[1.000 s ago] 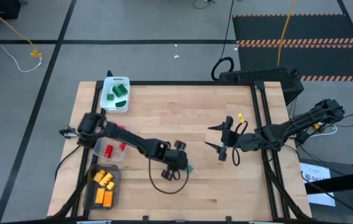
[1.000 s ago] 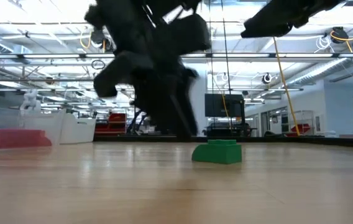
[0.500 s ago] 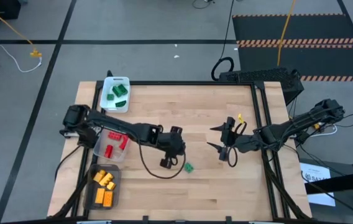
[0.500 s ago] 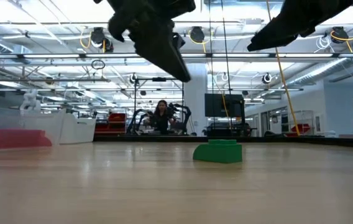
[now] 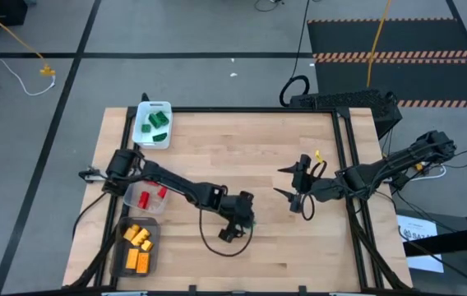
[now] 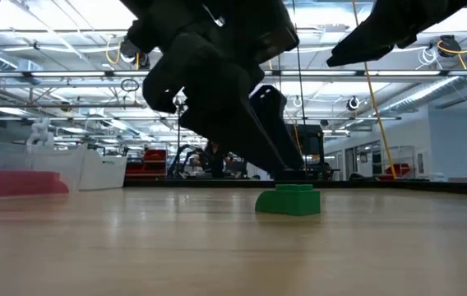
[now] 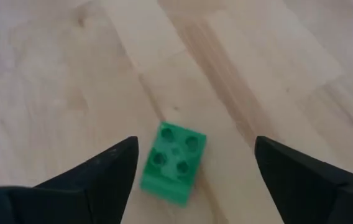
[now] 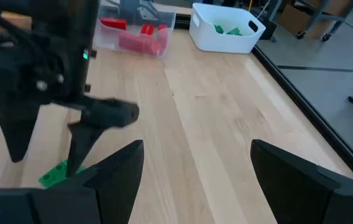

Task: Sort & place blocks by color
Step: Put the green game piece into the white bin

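The left gripper [image 7: 192, 180] hangs low over the wooden table [image 5: 258, 148], its jaws spread wide to either side of a lone green block [image 7: 173, 163] that lies studs-up on the boards (untouched by either finger). Near the table's left edge sit a white tray [image 5: 143, 123] of green blocks, a clear tray [image 5: 133, 201] of red ones and a dark tray [image 5: 122, 261] of orange ones. The right gripper [image 5: 289, 182] waits well apart at mid-table, jaws also wide.

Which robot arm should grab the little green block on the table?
Probably the left: the left gripper hangs open right over the green block, one finger on each side. The right gripper waits farther off.
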Controlling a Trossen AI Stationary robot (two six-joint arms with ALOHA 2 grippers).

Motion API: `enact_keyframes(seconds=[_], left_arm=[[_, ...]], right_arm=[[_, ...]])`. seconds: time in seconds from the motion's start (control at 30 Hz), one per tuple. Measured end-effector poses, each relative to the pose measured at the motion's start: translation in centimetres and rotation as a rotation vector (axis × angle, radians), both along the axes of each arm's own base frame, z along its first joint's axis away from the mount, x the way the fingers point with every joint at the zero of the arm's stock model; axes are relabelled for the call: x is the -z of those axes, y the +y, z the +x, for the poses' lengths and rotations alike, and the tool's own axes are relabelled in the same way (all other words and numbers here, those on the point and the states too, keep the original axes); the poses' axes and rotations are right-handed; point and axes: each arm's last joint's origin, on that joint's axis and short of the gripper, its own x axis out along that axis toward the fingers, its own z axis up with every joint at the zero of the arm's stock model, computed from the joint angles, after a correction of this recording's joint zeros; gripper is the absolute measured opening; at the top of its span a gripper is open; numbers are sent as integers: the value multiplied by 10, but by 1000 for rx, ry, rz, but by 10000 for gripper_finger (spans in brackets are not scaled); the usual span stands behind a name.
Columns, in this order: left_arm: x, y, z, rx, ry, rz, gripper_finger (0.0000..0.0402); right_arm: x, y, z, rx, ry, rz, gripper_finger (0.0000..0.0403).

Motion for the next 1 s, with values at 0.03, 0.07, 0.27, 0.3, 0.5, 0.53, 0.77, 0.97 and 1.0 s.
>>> enact_keyframes(seconds=[0.03,0.07,0.27,0.3,0.5,0.53,0.77,0.97,1.0], left_arm=[[3,-1,1,9,2,-8,326],[4,0,2,14,2,-13,326],[5,5,3,33,-6,6,302],[4,6,4,34,-20,6,296],[14,15,10,32,-28,-14,269],[17,15,12,44,-36,-35,267],[33,16,13,41,14,-58,264],[43,21,17,29,16,-70,256],[43,22,17,27,17,-73,254]], right_arm=[[0,0,0,0,-2,1,286],[0,0,0,0,-2,1,286],[-1,0,1,0,-12,5,286],[-1,0,1,1,-15,7,286],[-1,0,1,10,-23,33,286],[-1,1,1,3,-21,37,286],[-1,1,1,-8,-19,42,286],[-1,1,1,-8,-19,40,286],[-1,1,1,-8,-19,40,286]])
